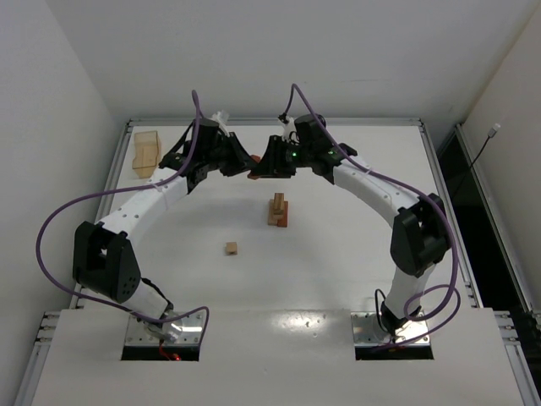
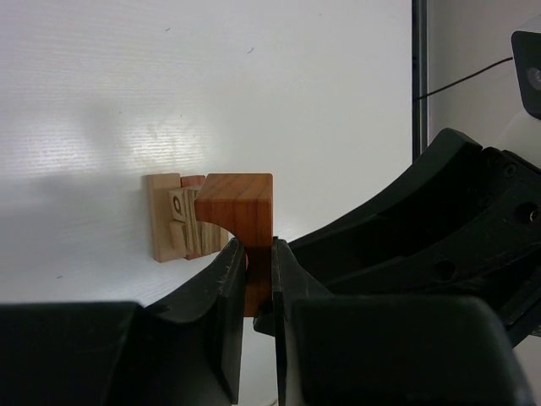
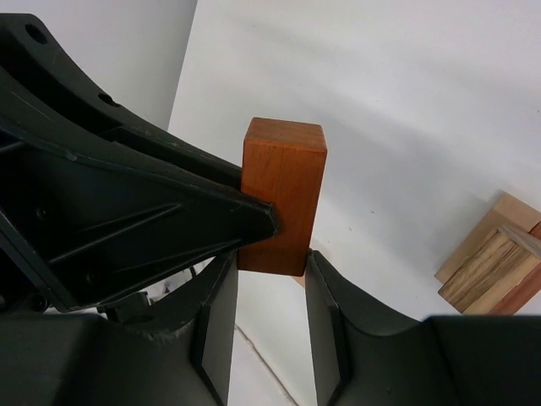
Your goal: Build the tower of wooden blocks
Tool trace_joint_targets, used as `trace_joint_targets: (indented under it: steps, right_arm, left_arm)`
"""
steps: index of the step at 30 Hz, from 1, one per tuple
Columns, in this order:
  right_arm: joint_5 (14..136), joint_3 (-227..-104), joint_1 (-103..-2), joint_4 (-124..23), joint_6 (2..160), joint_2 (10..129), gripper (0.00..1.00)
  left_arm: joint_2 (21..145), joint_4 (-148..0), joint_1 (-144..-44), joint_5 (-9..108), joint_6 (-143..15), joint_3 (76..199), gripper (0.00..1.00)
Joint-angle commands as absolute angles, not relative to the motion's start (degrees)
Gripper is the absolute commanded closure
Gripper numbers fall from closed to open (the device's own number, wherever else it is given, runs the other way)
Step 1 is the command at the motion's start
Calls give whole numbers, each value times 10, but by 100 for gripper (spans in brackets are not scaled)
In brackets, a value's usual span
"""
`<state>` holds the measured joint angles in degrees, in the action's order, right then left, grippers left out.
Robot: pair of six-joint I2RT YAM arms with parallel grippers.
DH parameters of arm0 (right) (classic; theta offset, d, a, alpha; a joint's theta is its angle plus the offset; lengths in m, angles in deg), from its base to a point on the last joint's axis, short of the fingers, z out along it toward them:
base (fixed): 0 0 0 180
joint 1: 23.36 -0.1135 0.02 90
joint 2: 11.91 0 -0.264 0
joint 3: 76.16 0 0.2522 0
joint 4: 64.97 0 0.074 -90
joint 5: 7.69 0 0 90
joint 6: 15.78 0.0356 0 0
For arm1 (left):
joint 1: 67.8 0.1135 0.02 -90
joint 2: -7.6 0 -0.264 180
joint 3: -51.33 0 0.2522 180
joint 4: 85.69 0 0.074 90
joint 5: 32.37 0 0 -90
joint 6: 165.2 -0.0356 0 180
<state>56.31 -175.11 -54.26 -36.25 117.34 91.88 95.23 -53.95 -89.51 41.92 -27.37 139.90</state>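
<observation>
Over the table's far middle, poised nose to nose, seemingly for a hand-over. At 9 o'clock, pinched narrow in the left claw: a red-brown block, one end left free for taking. At 3 o'clock, flanked by the right claw; gripping or merely straddling, cannot tell. Down at 5 o'clock from both claws, well apart, standing on the table: the unfinished tower.
</observation>
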Motion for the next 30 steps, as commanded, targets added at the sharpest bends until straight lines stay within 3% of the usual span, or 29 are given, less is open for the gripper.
trace_joint_targets:
  steps: [1,3,4,5,11,13,15,19,26,30]
  right_arm:
    - [579,-1754,-547,-389,1191,927,100]
    - [579,-1754,-547,-389,1191,927,100]
    - [579,-1754,-547,-389,1191,927,100]
    - [579,-1754,-547,-389,1186,922,100]
    - [579,-1754,-547,-389,1169,906,100]
    - [579,-1748,-547,-384,1163,906,100]
    - [587,-1743,-547,-378,1150,893,100]
    - [645,-1736,-547,-339,1107,863,100]
    - [861,-1699,-559,-232,1026,806,100]
    - [889,-1687,-564,-202,1023,801,100]
  left_arm:
    - [944,-569,-910,392,-268,1409,100]
    - [944,-569,-910,392,-268,1409,91]
    - [944,-569,-910,392,-268,1409,76]
    - [944,-569,-910,400,-268,1409,70]
    - [939,-558,-910,420,-268,1403,40]
    - [939,-558,-910,434,-268,1403,25]
    - [934,-542,-910,457,-268,1403,18]
    - [919,-515,-884,518,-274,1414,12]
    - [890,-454,-861,713,-332,1406,16]
    - [884,-442,-861,787,-370,1392,17]
